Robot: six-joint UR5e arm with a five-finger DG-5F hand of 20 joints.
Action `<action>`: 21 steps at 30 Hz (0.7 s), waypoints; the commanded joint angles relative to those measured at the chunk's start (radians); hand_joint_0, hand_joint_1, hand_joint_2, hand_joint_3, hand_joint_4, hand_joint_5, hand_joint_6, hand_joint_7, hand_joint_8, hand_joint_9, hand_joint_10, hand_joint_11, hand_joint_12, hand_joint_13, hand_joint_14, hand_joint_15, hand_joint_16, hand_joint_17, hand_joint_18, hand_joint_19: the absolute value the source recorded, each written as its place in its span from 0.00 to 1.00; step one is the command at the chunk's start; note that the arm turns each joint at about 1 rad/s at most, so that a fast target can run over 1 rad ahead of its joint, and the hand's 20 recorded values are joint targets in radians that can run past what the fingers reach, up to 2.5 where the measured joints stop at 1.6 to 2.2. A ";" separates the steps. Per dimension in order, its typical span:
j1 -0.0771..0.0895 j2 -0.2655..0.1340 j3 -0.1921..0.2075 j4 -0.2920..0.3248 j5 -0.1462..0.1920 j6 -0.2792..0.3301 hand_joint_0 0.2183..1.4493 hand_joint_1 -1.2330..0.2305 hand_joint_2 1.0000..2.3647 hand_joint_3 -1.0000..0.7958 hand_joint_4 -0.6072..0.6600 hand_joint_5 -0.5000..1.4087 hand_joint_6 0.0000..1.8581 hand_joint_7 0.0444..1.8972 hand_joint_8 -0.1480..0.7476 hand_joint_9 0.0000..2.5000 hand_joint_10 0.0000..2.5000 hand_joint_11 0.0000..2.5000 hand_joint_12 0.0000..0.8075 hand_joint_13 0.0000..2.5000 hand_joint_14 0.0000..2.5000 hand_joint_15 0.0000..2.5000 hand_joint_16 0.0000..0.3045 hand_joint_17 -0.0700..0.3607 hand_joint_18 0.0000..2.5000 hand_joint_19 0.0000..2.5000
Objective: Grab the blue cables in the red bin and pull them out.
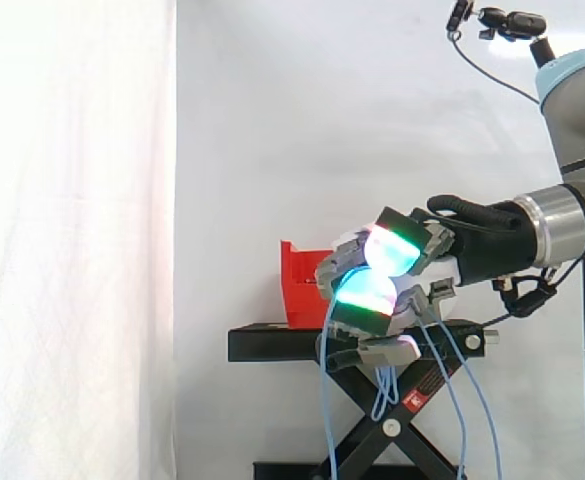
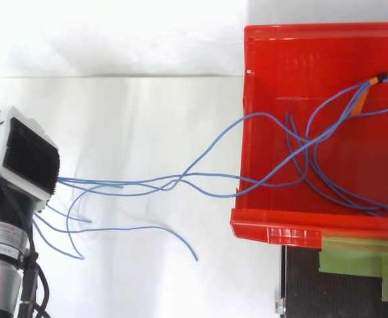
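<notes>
Thin blue cables (image 2: 147, 180) part-way out of the red plastic bin (image 2: 280, 233)
The robot's pad-tipped hand (image 1: 427, 245) has its fingers curled tight round the strands. These run over the bin's wall, with their far loops inside. A steady, straight pull away with a firm grip should free them without tipping the bin.

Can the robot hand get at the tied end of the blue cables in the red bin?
Likely yes: the red bin is open on top, nothing covers the orange tie; but the robot hand is shut on the blue cables outside it.
</notes>
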State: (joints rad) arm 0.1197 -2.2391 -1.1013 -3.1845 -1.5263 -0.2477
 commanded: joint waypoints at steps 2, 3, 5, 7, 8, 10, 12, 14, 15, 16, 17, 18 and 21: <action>0.000 0.000 0.000 0.000 0.000 0.000 0.59 0.19 0.00 0.00 0.47 0.66 0.53 0.28 0.41 0.44 0.00 0.60 0.35 0.44 0.57 0.56 0.12 0.36 0.44 0.50; 0.000 0.000 0.000 0.000 0.000 0.000 0.59 0.20 0.00 0.00 0.47 0.66 0.53 0.29 0.41 0.44 0.00 0.60 0.35 0.44 0.57 0.56 0.12 0.36 0.44 0.50; 0.000 0.000 0.000 0.000 0.000 0.000 0.59 0.20 0.00 0.00 0.46 0.66 0.53 0.29 0.41 0.44 0.00 0.60 0.34 0.44 0.58 0.56 0.12 0.36 0.44 0.50; 0.000 0.000 0.000 0.000 0.000 0.000 0.59 0.20 0.00 0.00 0.46 0.65 0.55 0.28 0.41 0.45 0.00 0.60 0.34 0.45 0.58 0.55 0.12 0.36 0.44 0.50; 0.000 0.001 0.000 0.000 0.000 0.000 0.59 0.20 0.00 0.00 0.46 0.64 0.56 0.27 0.41 0.45 0.00 0.60 0.34 0.45 0.58 0.56 0.12 0.36 0.45 0.50; 0.000 0.000 0.001 0.000 0.000 0.000 0.59 0.20 0.00 0.00 0.46 0.64 0.56 0.28 0.41 0.45 0.00 0.60 0.34 0.45 0.58 0.56 0.12 0.36 0.45 0.50; 0.000 0.001 0.000 0.000 0.000 0.000 0.59 0.20 0.00 0.00 0.46 0.64 0.56 0.29 0.40 0.45 0.00 0.60 0.34 0.45 0.59 0.56 0.12 0.36 0.45 0.50; 0.002 0.000 0.000 0.000 0.000 0.000 0.59 0.20 0.00 0.00 0.46 0.64 0.57 0.30 0.41 0.45 0.00 0.60 0.34 0.45 0.59 0.56 0.13 0.36 0.45 0.50; 0.000 0.001 0.000 0.000 0.000 0.000 0.59 0.20 0.00 0.00 0.46 0.64 0.58 0.30 0.40 0.45 0.00 0.60 0.35 0.45 0.59 0.57 0.13 0.37 0.44 0.50; 0.000 0.001 0.000 0.000 0.000 0.000 0.59 0.20 0.00 0.00 0.47 0.63 0.58 0.29 0.41 0.45 0.00 0.60 0.35 0.45 0.59 0.56 0.13 0.37 0.44 0.50; 0.000 0.001 0.000 0.000 0.000 0.000 0.59 0.20 0.00 0.00 0.47 0.63 0.58 0.29 0.41 0.45 0.00 0.60 0.35 0.45 0.59 0.56 0.13 0.37 0.44 0.50; 0.000 0.001 0.000 0.000 0.000 0.000 0.59 0.20 0.00 0.00 0.47 0.63 0.58 0.28 0.40 0.45 0.00 0.60 0.35 0.45 0.58 0.56 0.13 0.37 0.44 0.50; 0.000 0.001 0.000 0.000 0.000 0.000 0.59 0.20 0.00 0.00 0.46 0.64 0.58 0.29 0.41 0.44 0.00 0.59 0.34 0.45 0.56 0.56 0.13 0.37 0.43 0.50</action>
State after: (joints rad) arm 0.1197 -2.2385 -1.1011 -3.1845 -1.5263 -0.2477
